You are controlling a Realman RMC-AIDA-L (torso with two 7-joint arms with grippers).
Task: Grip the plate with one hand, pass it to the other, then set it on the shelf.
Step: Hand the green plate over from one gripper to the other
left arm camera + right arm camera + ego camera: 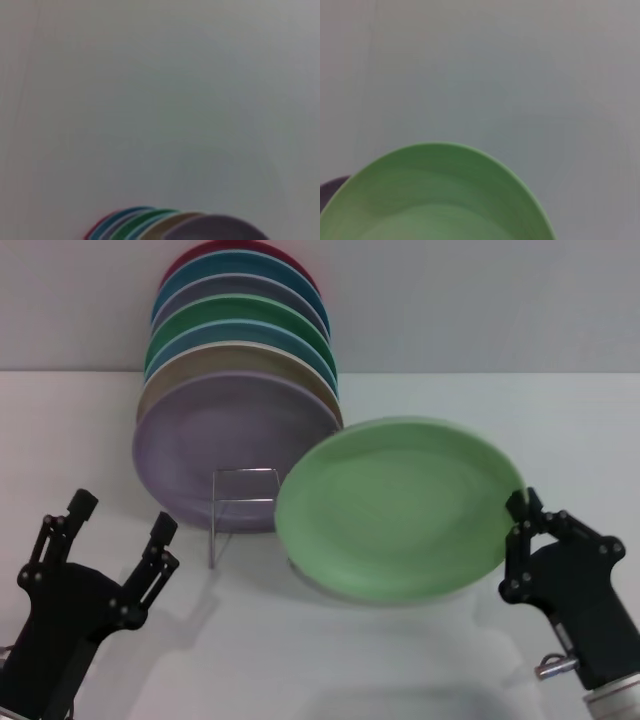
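Note:
The pale mint-green plate (400, 505) is tilted up at centre right of the head view, its lower rim close to the table. My right gripper (527, 512) is shut on the plate's right rim. The plate also fills the lower part of the right wrist view (435, 195). The silver wire shelf (243, 502) stands just left of the plate, holding a row of upright plates. My left gripper (122, 520) is open and empty at the lower left, apart from the shelf and plate.
Several coloured plates stand in the shelf behind its looped front, the lavender plate (190, 440) foremost and a darker green plate (240, 315) further back; their tops show in the left wrist view (175, 227). A pale wall rises behind the white table (320, 650).

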